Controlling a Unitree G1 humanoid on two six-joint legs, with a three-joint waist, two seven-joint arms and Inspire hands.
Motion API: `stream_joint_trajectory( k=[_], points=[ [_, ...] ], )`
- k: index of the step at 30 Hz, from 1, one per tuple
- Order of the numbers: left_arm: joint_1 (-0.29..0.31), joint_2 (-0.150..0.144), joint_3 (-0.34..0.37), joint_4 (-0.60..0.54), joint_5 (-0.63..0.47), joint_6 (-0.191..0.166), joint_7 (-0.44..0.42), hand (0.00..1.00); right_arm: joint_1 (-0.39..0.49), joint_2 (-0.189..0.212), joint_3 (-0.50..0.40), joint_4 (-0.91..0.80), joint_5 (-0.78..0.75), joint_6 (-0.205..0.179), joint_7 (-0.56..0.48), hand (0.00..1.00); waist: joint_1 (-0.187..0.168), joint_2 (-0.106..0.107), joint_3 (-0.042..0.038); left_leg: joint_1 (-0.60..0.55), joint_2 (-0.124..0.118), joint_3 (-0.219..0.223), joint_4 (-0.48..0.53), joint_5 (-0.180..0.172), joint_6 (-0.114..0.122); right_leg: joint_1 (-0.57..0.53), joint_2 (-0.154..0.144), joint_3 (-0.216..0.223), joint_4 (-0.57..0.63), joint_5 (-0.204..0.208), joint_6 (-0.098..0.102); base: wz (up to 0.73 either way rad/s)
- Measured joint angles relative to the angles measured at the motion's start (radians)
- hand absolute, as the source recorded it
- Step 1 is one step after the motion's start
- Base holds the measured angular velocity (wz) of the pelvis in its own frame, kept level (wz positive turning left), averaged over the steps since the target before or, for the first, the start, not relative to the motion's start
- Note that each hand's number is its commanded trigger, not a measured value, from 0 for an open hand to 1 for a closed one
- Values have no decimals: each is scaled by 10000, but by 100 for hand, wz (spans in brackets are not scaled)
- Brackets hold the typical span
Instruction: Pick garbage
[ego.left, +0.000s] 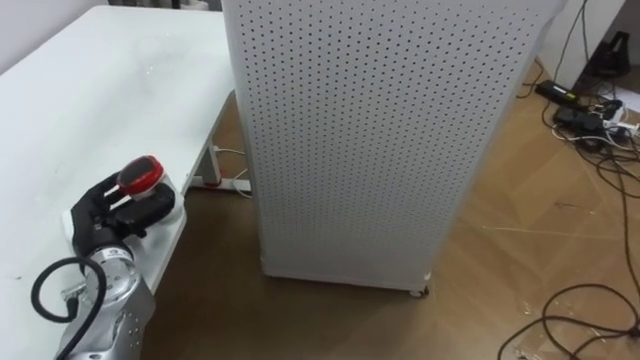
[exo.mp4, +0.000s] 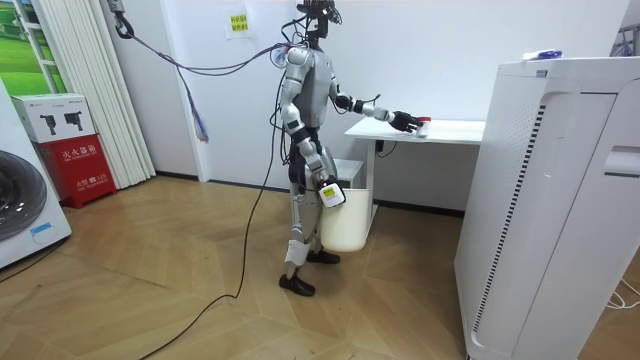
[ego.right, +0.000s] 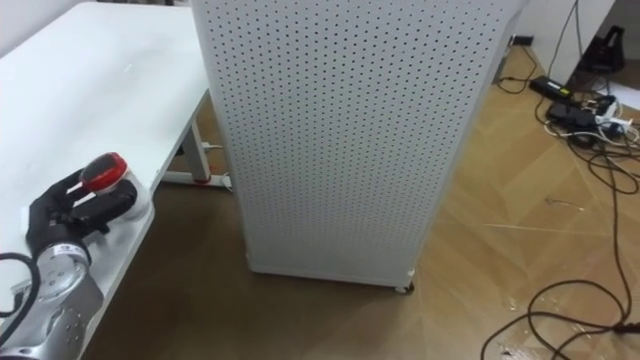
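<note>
Our left hand (ego.left: 115, 210) sits at the table (ego.left: 90, 100) corner, clenched around a red-topped item (ego.left: 140, 175). Our right hand (exo.mp4: 326, 190) hangs beside a white bin (exo.mp4: 350, 228); whether it grips anything, we cannot tell.

A black hand (ego.left: 112, 210) and a red-topped object (ego.left: 140, 172) show at lower left against the white bench (ego.left: 90, 90). At centre frame, a white cabinet (ego.left: 370, 130) patterned with rows of small dark holes stands over a brown parquet floor (ego.left: 540, 200).
</note>
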Motion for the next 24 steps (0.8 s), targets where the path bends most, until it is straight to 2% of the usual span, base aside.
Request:
stream_joint_trajectory(
  k=[2, 4, 5, 9, 13, 16, 17, 21, 24],
  points=[
    [-59, 22, -3, 86, -291, -64, -34, 100, -45, -3, 2, 2, 19, 0, -1, 100, -48, 11, 11, -12, 1, 14, 1, 0, 0, -16, 0, 15, 0, 0, 0, -2],
    [-168, 22, -5, 243, -382, -196, -148, 100, -104, -3, 1, 8, 32, -16, -2, 100, -59, 26, 66, -31, 5, 23, 3, 0, 0, -42, 1, 26, 3, 0, 0, 0],
    [-271, 22, -6, 356, -381, -281, -268, 100, -159, -4, -1, 22, 32, -19, -6, 100, -50, 34, 123, -43, 6, 24, 6, 1, 1, -53, 5, 46, 3, 0, 0, 0],
    [-380, 17, -124, 318, -373, -300, -505, 100, -270, -6, 8, 28, 5, -45, -5, 100, -72, 69, 143, -212, 13, -19, 69, 1, 3, -160, 26, 62, 1, 7, 0, 3],
    [-393, -42, -457, -155, -355, -299, -653, 100, -411, -9, -32, 32, -257, -88, -7, 100, -86, 176, 172, -443, 26, -90, 233, -13, 25, -215, 37, -117, -26, 33, 9, 13],
    [-255, -150, -726, -1176, -334, -298, -874, 100, -437, -65, -32, 10, -300, -143, -4, 100, -51, 242, 155, -450, 3, -78, 249, -13, 29, -180, 0, -148, -27, 34, 12, 9],
    [-61, -201, -905, -1943, -239, -304, -905, 100, -404, -108, -30, -62, -286, -188, -4, 100, -35, 278, 159, -416, -15, -70, 240, -10, 35, -134, -34, -186, -27, 34, 16, 7],
    [636, -286, -1717, -4404, -71, -330, -1223, 100, -463, -244, -7, -80, -271, -214, -36, 100, 49, 484, 109, -155, -39, 41, -53, 52, 131, -44, -121, -130, -28, 44, 41, -1],
    [963, -419, -2238, -5418, 176, -364, -1666, 100, -490, -313, -9, -80, -268, -215, -58, 100, 83, 604, 42, 111, -72, 44, -147, 65, 144, 167, -173, -145, -33, 39, 59, -5]
  ],
)
